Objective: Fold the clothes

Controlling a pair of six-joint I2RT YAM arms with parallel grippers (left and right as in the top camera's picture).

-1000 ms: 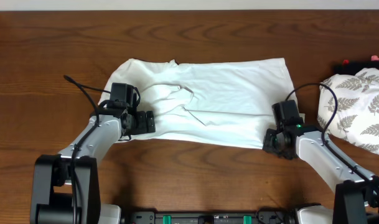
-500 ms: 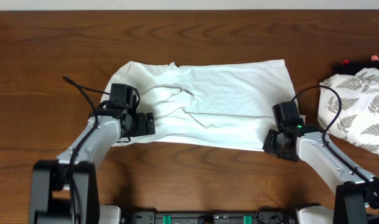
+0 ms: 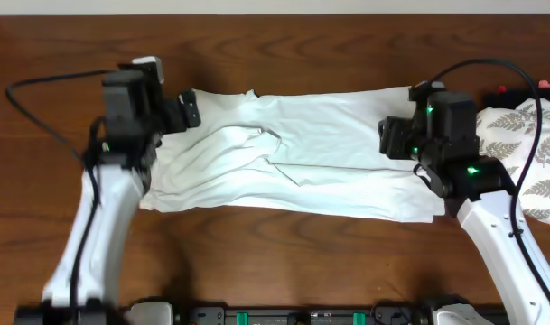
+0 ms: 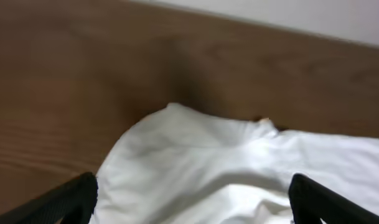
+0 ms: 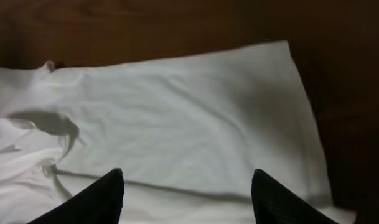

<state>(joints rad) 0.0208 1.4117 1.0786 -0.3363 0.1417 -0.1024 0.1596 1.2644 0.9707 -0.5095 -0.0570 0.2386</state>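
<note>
Left gripper: jaws spread wide and holding nothing. Its two dark fingertips sit at the far edges of the wrist view, with white cloth showing between and below them.
Left gripper's place: from overhead it stands over the far left corner of the T-shirt. It does not touch the cloth.
Right gripper: jaws apart as well, nothing pinched. Both black fingertips poke into the bottom of its wrist view, with flat cloth lying beyond them.
Right gripper's place: overhead, it hangs over the shirt's right end, close to the far right corner.
T-shirt: white, lying in the middle of the table as a long band running left to right between the two arms.
Its surface: the right half is smooth. Left of centre there is a rumpled ridge, and a crease runs from it towards the right. The near right corner fans out a little.
Table: dark brown wood grain, bare around the shirt on the far and near sides.
Off to the right: a bundle of white cloth with a grey fern print, close beside the shirt's right edge and just past the right arm.
Cables: a black lead loops out from the left wrist, and another arcs over the right one.
</note>
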